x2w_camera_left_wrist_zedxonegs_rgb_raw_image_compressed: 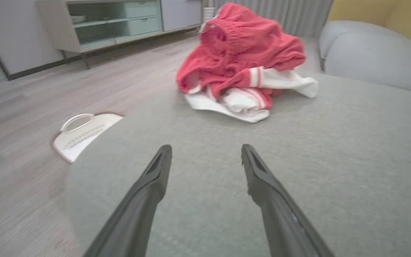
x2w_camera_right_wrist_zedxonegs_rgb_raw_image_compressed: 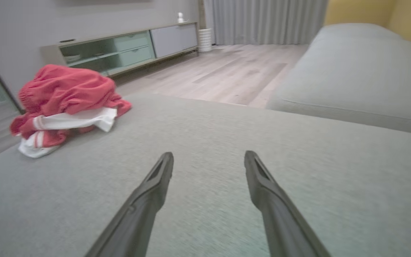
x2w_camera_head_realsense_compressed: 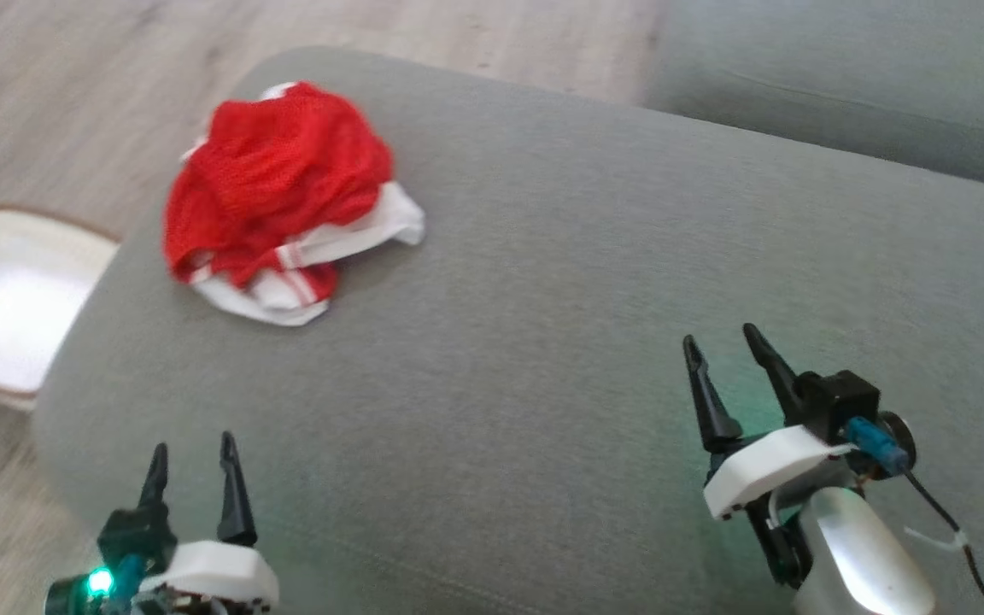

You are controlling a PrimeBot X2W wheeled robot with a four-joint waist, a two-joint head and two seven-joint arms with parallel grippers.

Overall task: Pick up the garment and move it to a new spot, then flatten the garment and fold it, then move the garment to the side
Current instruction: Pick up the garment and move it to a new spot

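Head view puts me at the first step, the pick-up not yet begun: the red-and-white garment [x2w_camera_head_realsense_compressed: 278, 196] lies crumpled in a heap at the far left corner of the grey cushion [x2w_camera_head_realsense_compressed: 543, 359], close to the edge above a white basket [x2w_camera_head_realsense_compressed: 5, 299]. My left gripper [x2w_camera_head_realsense_compressed: 193, 444] and right gripper [x2w_camera_head_realsense_compressed: 719, 335] hover spread wide, holding nothing, the left facing the heap, the right well apart. Next, I judge, the left must reach forward and pinch a fold.

Crumpled red garment [x2w_camera_head_realsense_compressed: 274, 184] on grey cushion [x2w_camera_head_realsense_compressed: 543, 359]; both tools empty.
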